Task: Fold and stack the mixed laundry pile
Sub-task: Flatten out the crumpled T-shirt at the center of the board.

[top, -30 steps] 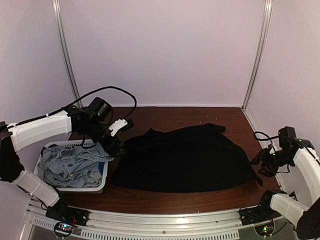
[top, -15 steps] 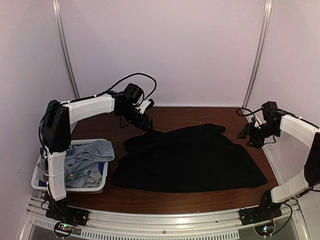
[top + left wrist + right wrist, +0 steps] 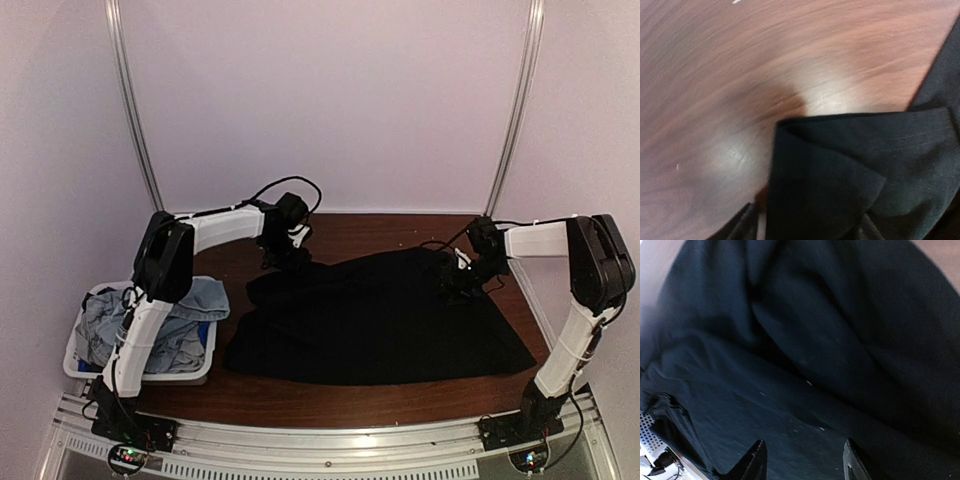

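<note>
The left pincer (image 3: 288, 258) (image 3: 805, 231) stands with its jaws well apart over the far left corner of the black shirt (image 3: 370, 320) (image 3: 840, 170). In the left wrist view its two dark fingertips (image 3: 742, 227) show at the bottom edge, and a folded-over flap of the shirt's corner runs down between them. That view is blurred, so I cannot tell if either pad touches the cloth; nothing looks pinched.

The right pincer (image 3: 455, 285) (image 3: 805, 460) is likewise parted, at a middling width, and hangs low above the shirt's far right part, just in from its right edge. Its fingertips (image 3: 756, 460) point down at the rumpled black cloth (image 3: 790, 340), which fills nearly the whole right wrist view; the gap between them is bare of any gathered fold.

The shirt itself lies spread across the middle of the brown table (image 3: 350, 400) (image 3: 740, 75), mostly flat. Its near edge is fairly straight, and its far edge is bunched where the two pincers meet it. Bare wood shows beyond the shirt's far left corner and along its near side.

To the left of the shirt, just beside its near left corner, sits the white basket (image 3: 150, 378). The light-blue denim piece (image 3: 205, 298) is heaped in the basket, and one fold hangs over the rim on the side facing the shirt. The left arm's lower link crosses in front of the basket.
</note>
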{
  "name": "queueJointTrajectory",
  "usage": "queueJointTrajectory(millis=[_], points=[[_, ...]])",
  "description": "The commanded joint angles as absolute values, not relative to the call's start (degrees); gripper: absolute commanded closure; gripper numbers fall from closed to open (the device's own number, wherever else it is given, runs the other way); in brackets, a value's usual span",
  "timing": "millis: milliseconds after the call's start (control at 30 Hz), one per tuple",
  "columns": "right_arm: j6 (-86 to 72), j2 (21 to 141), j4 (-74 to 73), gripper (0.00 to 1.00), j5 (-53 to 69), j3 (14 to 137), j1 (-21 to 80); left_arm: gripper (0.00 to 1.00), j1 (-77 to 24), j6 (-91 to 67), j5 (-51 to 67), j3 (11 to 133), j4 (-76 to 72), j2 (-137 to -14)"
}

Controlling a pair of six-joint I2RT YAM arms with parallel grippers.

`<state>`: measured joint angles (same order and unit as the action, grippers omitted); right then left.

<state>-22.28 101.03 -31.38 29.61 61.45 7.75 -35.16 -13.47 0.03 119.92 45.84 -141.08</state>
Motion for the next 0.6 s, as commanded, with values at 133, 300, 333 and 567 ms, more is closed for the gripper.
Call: queueJointTrajectory(millis=[133, 300, 333, 567], points=[[-22.6, 96.5, -31.9, 0.54, 26.9, 48.0, 8.0, 0.71, -28.0, -19.2, -8.0, 112.6, 50.9, -133.5], [-26.0, 89.4, -32.4, 0.57, 29.4, 38.1, 8.5, 0.95, -23.1, -20.1, -6.5, 105.6, 48.4, -126.7], [-26.9, 87.6, -32.4, 0.57, 30.2, 36.3, 8.8, 0.96, -22.1, -20.2, -5.4, 104.3, 47.2, -125.5], [-33.2, 76.7, -36.1, 0.58, 35.9, 31.7, 11.9, 0.86, -20.7, -20.1, -0.1, 101.0, 40.4, -120.1]])
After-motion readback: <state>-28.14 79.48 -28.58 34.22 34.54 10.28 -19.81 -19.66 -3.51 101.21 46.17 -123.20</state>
